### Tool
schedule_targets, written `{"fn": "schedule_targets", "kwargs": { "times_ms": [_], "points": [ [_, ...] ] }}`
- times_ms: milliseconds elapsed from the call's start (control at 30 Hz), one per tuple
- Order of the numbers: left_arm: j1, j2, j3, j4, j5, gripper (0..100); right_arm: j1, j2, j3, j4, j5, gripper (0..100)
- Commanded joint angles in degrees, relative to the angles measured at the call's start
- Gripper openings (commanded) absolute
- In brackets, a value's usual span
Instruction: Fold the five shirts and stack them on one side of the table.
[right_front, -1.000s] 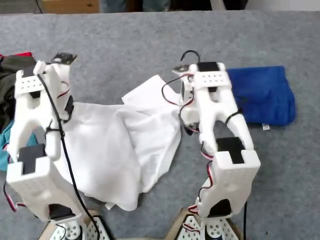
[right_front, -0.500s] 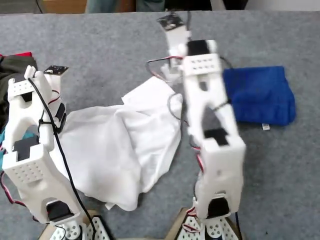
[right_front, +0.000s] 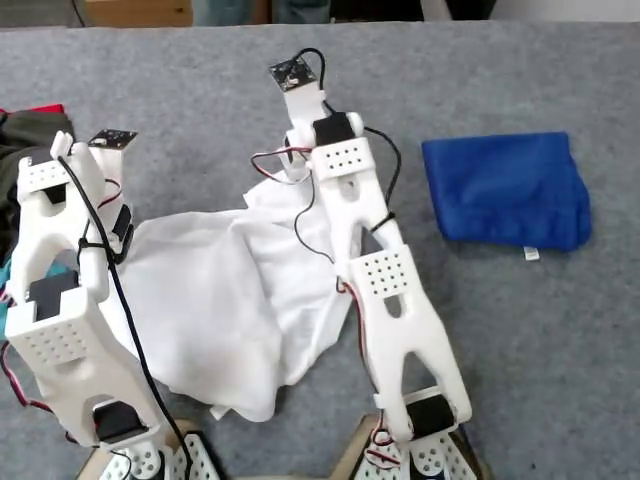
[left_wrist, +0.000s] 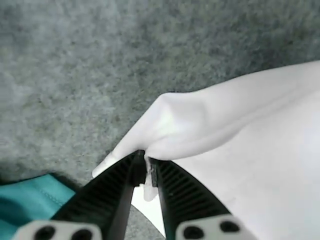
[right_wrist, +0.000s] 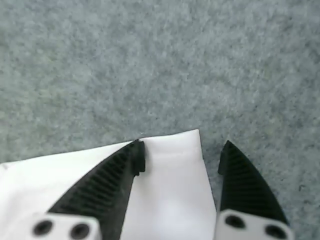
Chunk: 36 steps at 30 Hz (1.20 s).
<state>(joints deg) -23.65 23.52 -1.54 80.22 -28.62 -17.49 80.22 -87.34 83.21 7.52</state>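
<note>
Looking at the right gripper (right_wrist: 181, 150) first: swung away from beside the folded blue shirt (right_front: 505, 190) over the last second, out across the grey counter (right_front: 200, 80), and now parked at the far corner of the white shirt (right_front: 240, 300), with fingers (right_wrist: 110, 175) apart and that corner sitting between them, nothing pinched yet. Leaves the blue one fully uncovered, lying well apart from the white one on the right side of the counter, so probably counts as one done and the start of the stack. Over to the left gripper (left_wrist: 145, 165): hardly budged in the last half second, fingers (left_wrist: 115, 190) clamped together on a bunched edge at the white shirt's left side. Reads like setting up a two-corner pull to spread the thing flat, since still crumpled and doubled over itself in the middle. Needs the right fingers closing on that corner before any tug, otherwise probably just drags one side. As for bins or baskets, none involved here: just a loose heap of shirts (right_front: 20, 130) at the counter's left edge, dark, red and teal bits poking out, with the teal shirt (left_wrist: 25, 200) near the left fingers.
</note>
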Motion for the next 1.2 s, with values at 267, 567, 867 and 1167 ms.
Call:
{"fn": "schedule_targets", "kwargs": {
  "times_ms": [267, 567, 867, 1167],
  "points": [
    [0.31, -0.44, -1.36, -0.70, 0.70, 3, 1.23, -0.04, -2.68, 0.97, -0.44, 24.9],
    [0.40, -0.44, -1.27, -0.70, 0.70, 3, 1.32, 0.40, -2.68, 0.44, -0.35, 1.5],
    [0.31, -0.44, -1.45, -0.70, 0.79, 3, 1.32, 0.04, -3.21, 0.79, -3.69, 1.4],
    [0.48, -0.97, -1.36, -0.70, 3.96, 3, 0.97, -5.23, -8.57, 4.57, -5.36, 1.3]
  ]
}}
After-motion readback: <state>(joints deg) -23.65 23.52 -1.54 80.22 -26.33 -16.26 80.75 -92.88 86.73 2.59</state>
